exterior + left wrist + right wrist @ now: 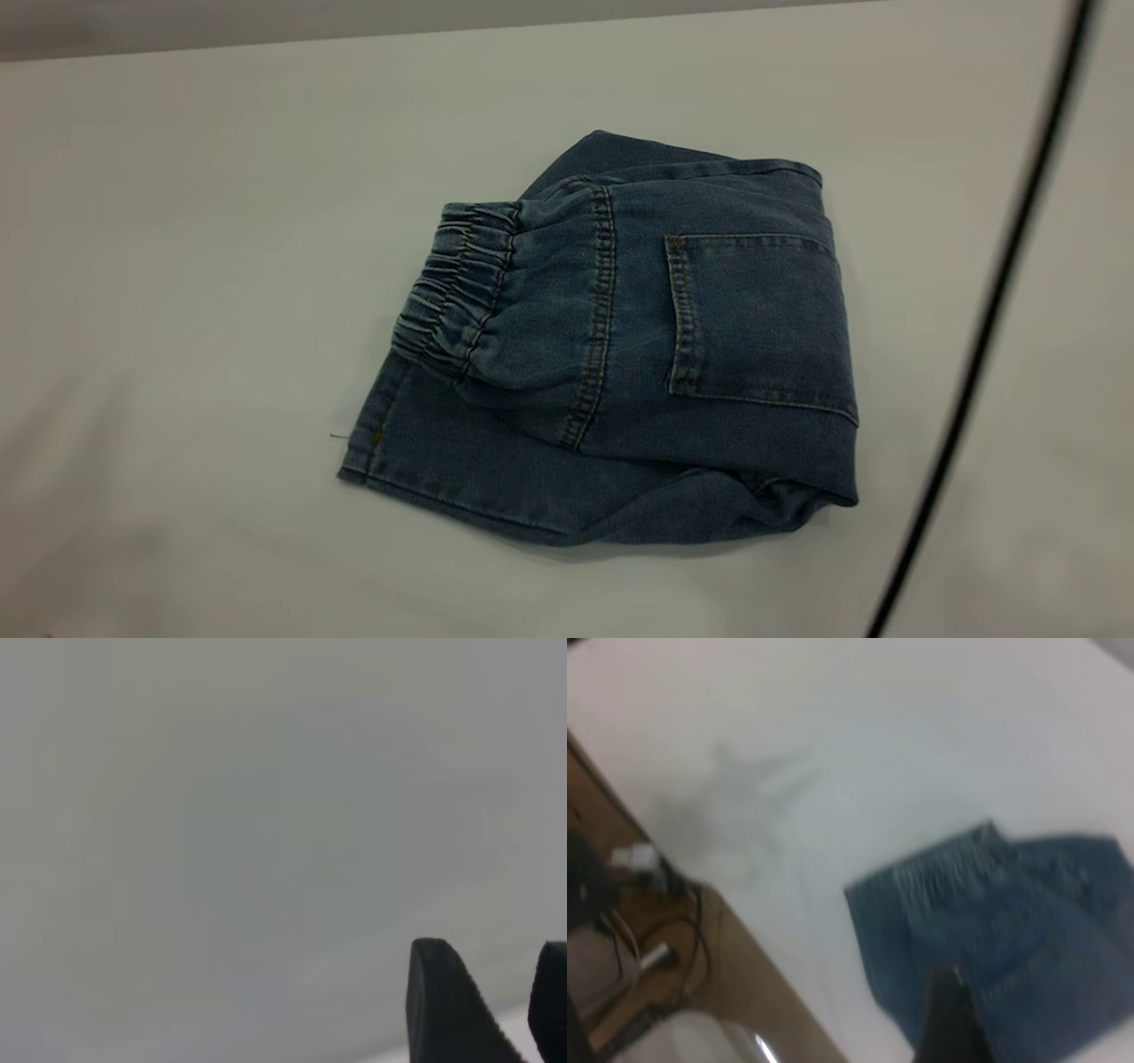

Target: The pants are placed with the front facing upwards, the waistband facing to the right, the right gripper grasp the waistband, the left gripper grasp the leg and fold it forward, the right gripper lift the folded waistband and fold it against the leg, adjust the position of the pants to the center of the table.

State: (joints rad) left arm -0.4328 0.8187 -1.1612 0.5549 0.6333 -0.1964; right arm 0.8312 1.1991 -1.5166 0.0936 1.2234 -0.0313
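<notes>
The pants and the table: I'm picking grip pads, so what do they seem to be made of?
The pants look like blue denim, faded in patches: woven texture, tan double stitching, a patch pocket, a gathered elastic waistband. The table looks like a smooth, matte white hard surface, probably laminate or painted board; no grain or gloss shows.

Left gripper (pixel 496 1010) shows two dark fingertips with a narrow gap between them. Right gripper: one dark finger (pixel 950 1019) visible, its state unreadable.

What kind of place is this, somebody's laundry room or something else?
Probably a robot test bench, not a home: folded pants lie alone on a bare white table, a black claw hangs over it, and loose cables trail beside the table.
</notes>
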